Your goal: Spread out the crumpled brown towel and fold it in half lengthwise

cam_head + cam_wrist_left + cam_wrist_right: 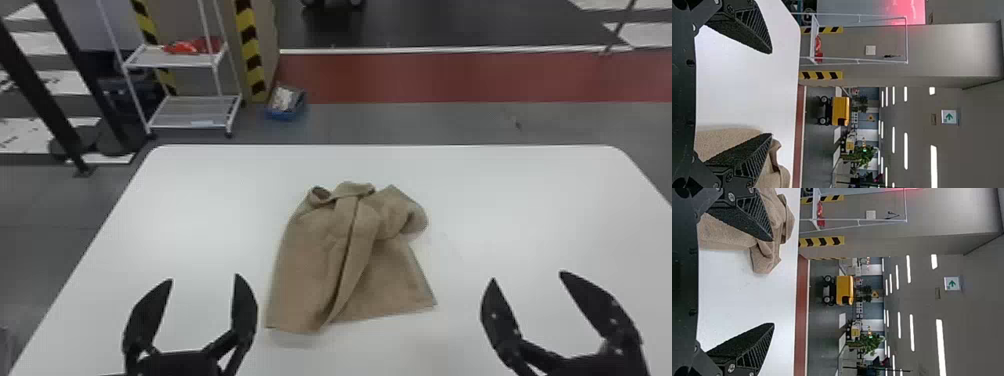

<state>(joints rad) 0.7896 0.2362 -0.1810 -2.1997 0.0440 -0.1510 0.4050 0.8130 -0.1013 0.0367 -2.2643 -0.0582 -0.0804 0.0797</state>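
While the crumpled brown cloth towel (305, 265) sits in a heap around the middle of the head view, I'd say we're right at the spreading-out step and the lengthwise fold is a job for later. It's on a white, round-cornered table (515, 200), with the top end all bunched and rolled over, a lump flopping out on the upper right side, and one long ridge running down to the bottom edge. The lower part looks kinda flat, corners poking out at lower left and lower right. The black two-fingered left gripper (204, 278) is at the lower left of the frame, jaws spread wide, and the matching black right gripper (528, 276) is at the lower right, also spread wide, nothing pinched in either. Next move, imo, is getting both onto the cloth, probably one on each side of that bunched upper end, then lifting and pulling apart so the ridge opens up. Grab too many layers in one pinch and the lump likely just travels along. I'd want it properly flat before anyone tries folding it in half.
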